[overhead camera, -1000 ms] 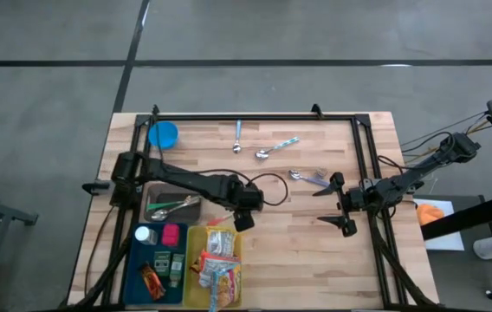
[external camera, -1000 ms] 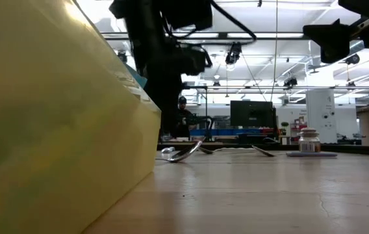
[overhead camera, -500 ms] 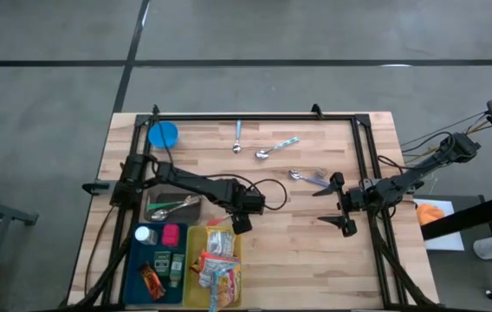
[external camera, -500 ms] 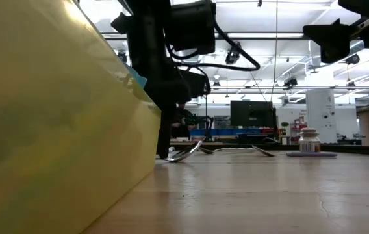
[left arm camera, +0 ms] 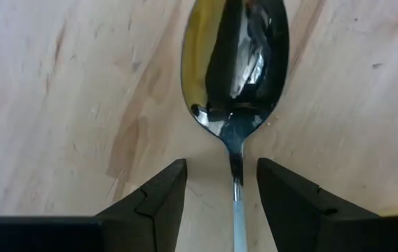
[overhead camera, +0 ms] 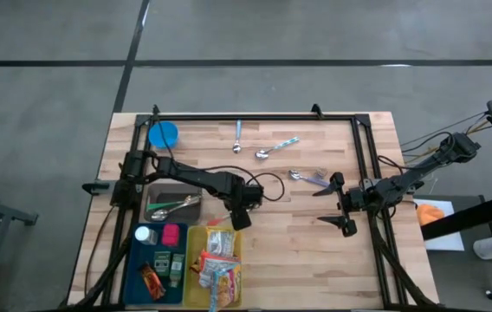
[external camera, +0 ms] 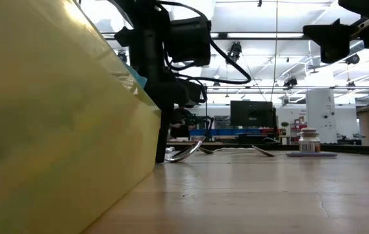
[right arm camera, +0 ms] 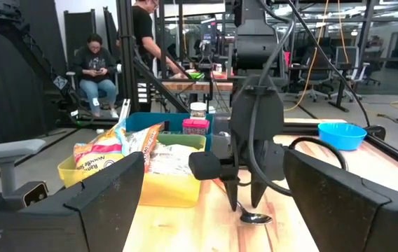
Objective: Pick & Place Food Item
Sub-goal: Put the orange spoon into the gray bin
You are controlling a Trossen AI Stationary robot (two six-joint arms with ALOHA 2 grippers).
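Left gripper [left arm camera: 220, 183] has dropped lower since a second ago | your fingers [left arm camera: 153, 199] straddle the metal spoon [left arm camera: 235, 70] handle, not clamped | handle end cut off | right gripper [overhead camera: 339, 203] spread wide, parked well apart.

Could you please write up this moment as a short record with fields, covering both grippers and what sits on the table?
left gripper: low over the table, open fingers either side of the spoon handle
spoon: flat on the wood, bowl forward of the fingers
right gripper: open, waiting at the table's right edge
yellow bin: holds snack packets, beside the left gripper
blue bowl: far left corner
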